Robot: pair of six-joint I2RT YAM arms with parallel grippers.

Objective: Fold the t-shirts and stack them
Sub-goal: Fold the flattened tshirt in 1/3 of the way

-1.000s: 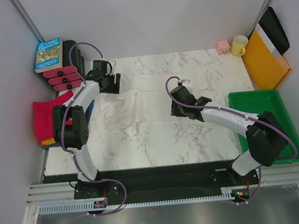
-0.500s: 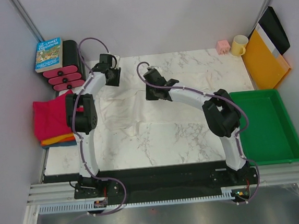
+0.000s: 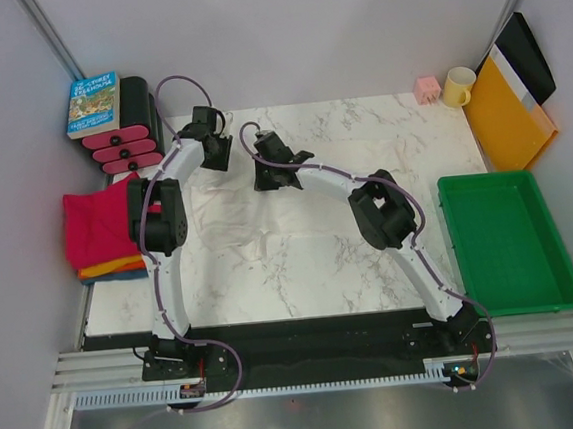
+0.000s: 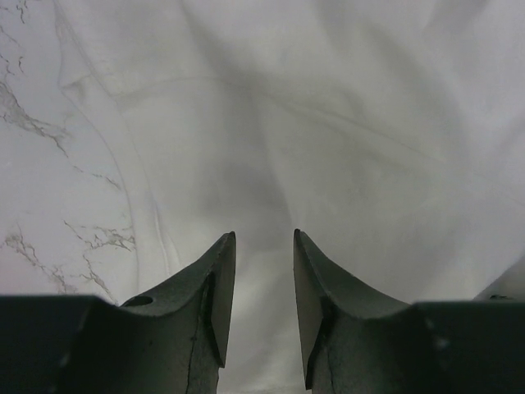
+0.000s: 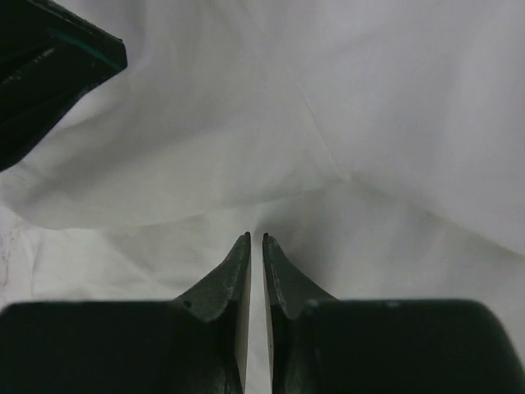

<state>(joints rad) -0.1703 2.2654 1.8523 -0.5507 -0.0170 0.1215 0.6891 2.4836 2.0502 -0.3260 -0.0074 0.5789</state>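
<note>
Overhead is hiding the jaws your wrist views are showing: left gripper (image 4: 264,238) half-parted over the thin wrinkly cream-white t-shirt (image 4: 344,123), right gripper (image 5: 255,240) shut and empty just over it.

Marble-top table (image 3: 311,263), plain pale walls (image 3: 301,33)

The top camera looks down on the whole table (image 3: 371,257); both wrist cameras face the cream-white shirt (image 3: 227,205) closely, upper left.
</note>
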